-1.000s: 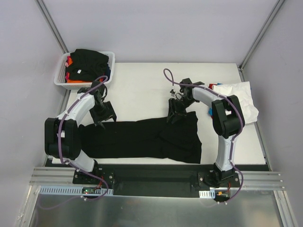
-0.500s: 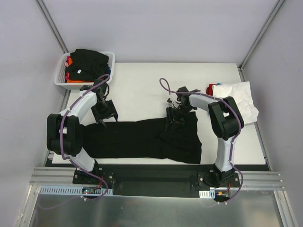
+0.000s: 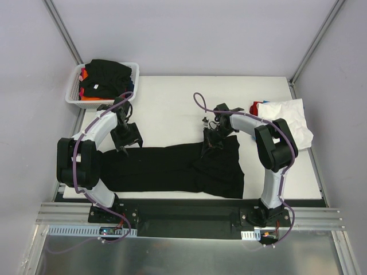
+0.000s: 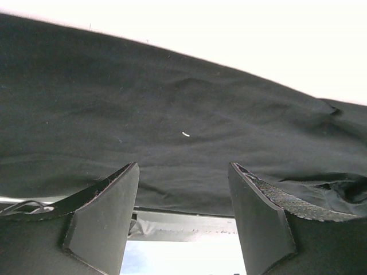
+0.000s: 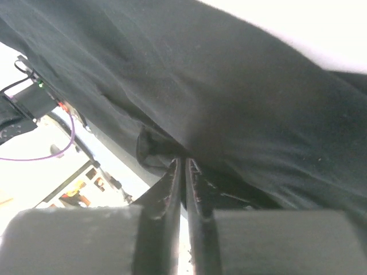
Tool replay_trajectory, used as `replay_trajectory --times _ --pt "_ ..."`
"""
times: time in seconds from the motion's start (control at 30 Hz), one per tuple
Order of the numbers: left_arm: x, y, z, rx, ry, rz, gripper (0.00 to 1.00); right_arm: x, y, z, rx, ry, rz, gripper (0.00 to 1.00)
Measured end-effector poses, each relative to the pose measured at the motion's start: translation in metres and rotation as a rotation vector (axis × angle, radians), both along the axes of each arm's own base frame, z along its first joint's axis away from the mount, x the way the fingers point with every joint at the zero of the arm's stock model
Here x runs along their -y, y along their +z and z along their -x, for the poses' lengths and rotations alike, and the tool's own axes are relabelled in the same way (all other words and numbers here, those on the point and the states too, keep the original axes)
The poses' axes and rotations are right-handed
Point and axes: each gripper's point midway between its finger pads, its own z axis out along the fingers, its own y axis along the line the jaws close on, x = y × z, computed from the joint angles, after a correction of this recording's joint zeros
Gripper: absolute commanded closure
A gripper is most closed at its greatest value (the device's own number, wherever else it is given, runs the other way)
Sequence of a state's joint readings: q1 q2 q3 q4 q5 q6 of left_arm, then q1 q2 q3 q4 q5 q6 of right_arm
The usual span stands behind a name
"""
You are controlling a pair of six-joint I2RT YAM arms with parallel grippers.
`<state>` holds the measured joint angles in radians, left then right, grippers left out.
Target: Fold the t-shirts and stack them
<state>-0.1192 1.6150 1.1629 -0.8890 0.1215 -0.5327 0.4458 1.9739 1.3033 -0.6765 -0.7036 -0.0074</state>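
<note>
- Table [image 3: 172, 97]: white worktop with both arms bolted at its near edge.
- Black shirt [image 3: 172, 169]: spread flat along the near edge, running from the left arm's base to past the middle. Its right end is rumpled, with folds.
- Basket [image 3: 73, 86]: white mesh, at the far left corner. It holds a heap [image 3: 106, 73] of shirts, black on top, with orange and red showing at its left side.
- White shirt [image 3: 289, 117]: crumpled at the right edge, far half, lying over a red shirt [image 3: 254, 107].
- Left gripper [image 3: 123, 146] [image 4: 183, 172]: over the black shirt's far edge near the left edge of the table. Its jaws are spread wide with nothing between them.
- Right gripper [image 3: 207, 148] [image 5: 184, 163]: at the black shirt's far edge, right of the middle. Its jaws are pressed almost together, pinching a fold of that cloth.
</note>
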Motion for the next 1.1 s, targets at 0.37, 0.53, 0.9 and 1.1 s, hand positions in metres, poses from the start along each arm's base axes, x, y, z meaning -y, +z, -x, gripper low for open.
replay_trajectory --times 0.37,0.53,0.9,1.1 --pt "0.001 0.0 0.003 -0.007 0.0 -0.001 0.36 0.0 0.011 -0.001 0.039 -0.002 -0.001 0.99" --pt "0.003 0.0 0.004 -0.007 -0.009 -0.001 0.36 0.003 0.018 -0.002 0.06 -0.005 0.01 0.99" --pt "0.004 0.0 0.005 -0.008 -0.013 -0.001 0.36 -0.004 0.048 0.015 0.122 0.022 0.01 0.99" --pt "0.006 -0.001 0.006 -0.01 -0.023 -0.001 0.36 -0.004 0.052 0.05 0.106 0.064 0.039 0.99"
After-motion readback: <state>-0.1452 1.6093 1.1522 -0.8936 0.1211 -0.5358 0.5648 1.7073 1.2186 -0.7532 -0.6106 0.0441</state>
